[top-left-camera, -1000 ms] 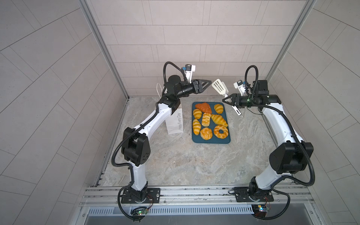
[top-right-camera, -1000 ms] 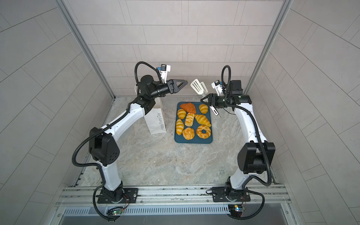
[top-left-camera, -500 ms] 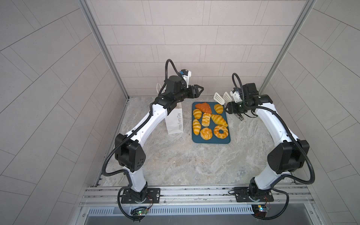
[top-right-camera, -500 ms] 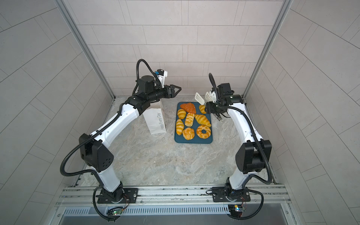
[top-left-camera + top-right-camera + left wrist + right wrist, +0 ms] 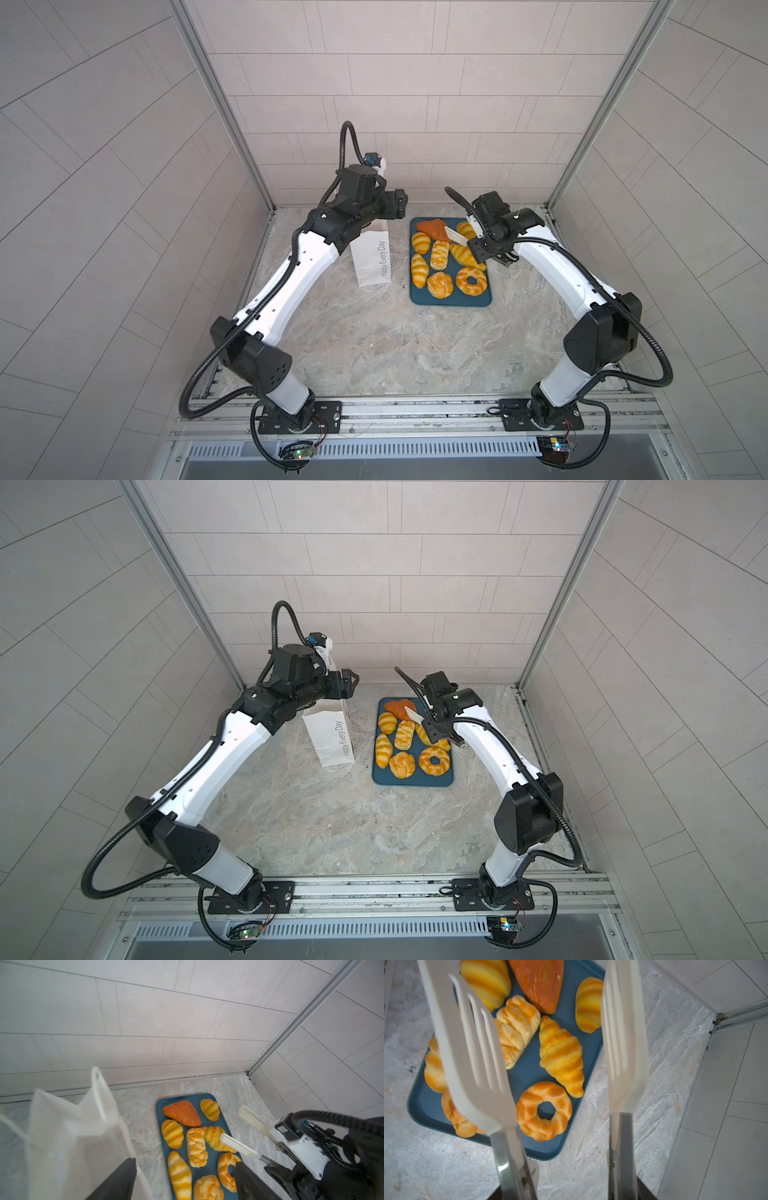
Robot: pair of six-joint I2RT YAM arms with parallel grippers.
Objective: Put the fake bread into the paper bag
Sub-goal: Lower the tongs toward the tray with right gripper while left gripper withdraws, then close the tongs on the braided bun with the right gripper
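Several glossy pieces of fake bread lie on the teal tray (image 5: 451,300): an orange triangle (image 5: 432,228), a ring (image 5: 544,1110), a croissant (image 5: 560,1053) and striped rolls. The white paper bag (image 5: 372,259) stands upright left of the tray, its mouth open (image 5: 62,1136). My left gripper (image 5: 185,1180) hovers open and empty at the bag's top edge on the tray side (image 5: 399,203). My right gripper (image 5: 571,1194) is shut on the white slotted tongs (image 5: 473,1059). The tongs' paddles are spread above the tray's far right part (image 5: 454,234), with nothing between them.
The tray and bag sit near the back wall of a tiled booth on a marbled table (image 5: 374,340). The right wall and its corner post (image 5: 291,1028) are close behind the right arm (image 5: 490,746). Both arms reach in from a rail at the front.
The left gripper drew back and down from beside the tongs to the bag's top and opened wider. The right arm brought the tongs down over the tray.
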